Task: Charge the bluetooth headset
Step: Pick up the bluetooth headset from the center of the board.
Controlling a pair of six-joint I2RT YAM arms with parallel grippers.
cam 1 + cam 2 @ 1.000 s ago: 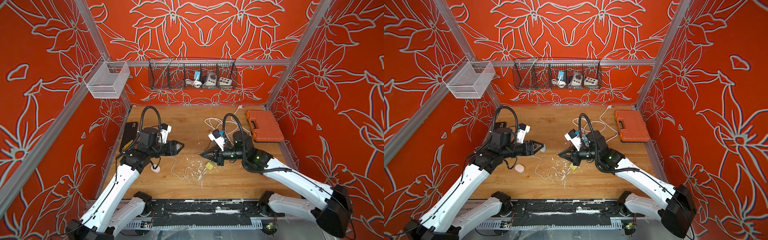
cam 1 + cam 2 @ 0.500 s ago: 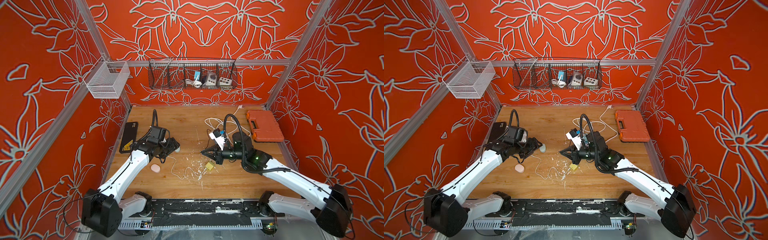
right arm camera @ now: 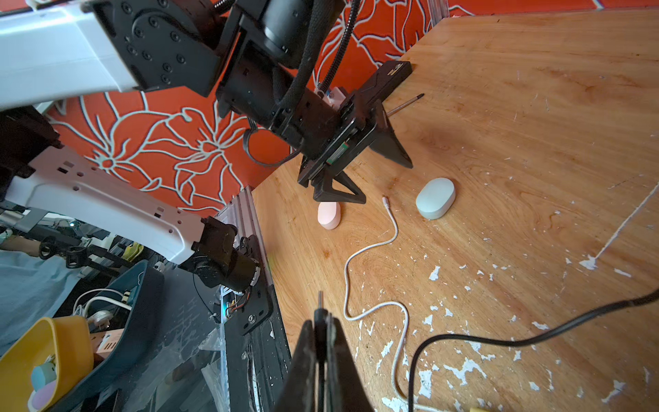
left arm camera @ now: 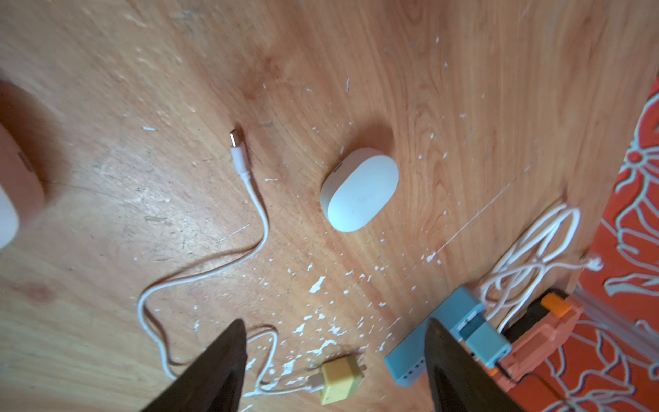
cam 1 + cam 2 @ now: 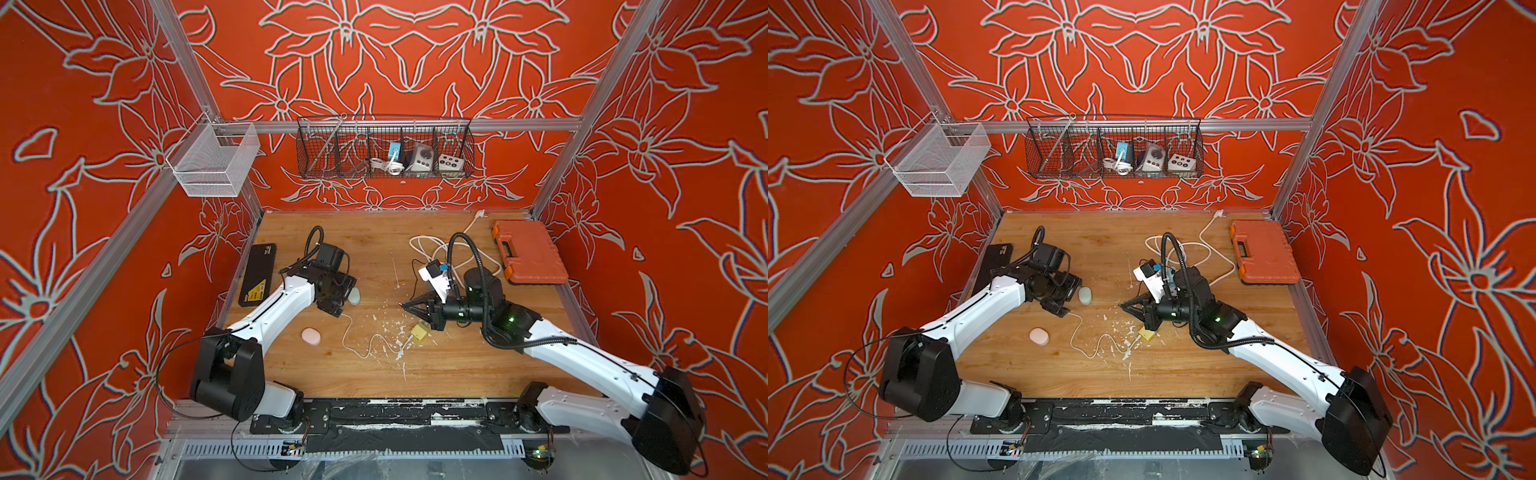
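Headset case [image 4: 358, 189] looks light, hard and kinda slick, so I'd pinch across its narrow width. Left jaws spread near it, right jaws pressed together.

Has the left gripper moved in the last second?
Yes. The left gripper has moved beside the white case, tips turned downward.

A white headset case [image 4: 358, 191], yellow charger [image 5: 419, 332] and orange toolbox [image 5: 530, 257].

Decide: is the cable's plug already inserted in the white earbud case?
No: the cable plug lies loose beside the white case, clearly apart from it.
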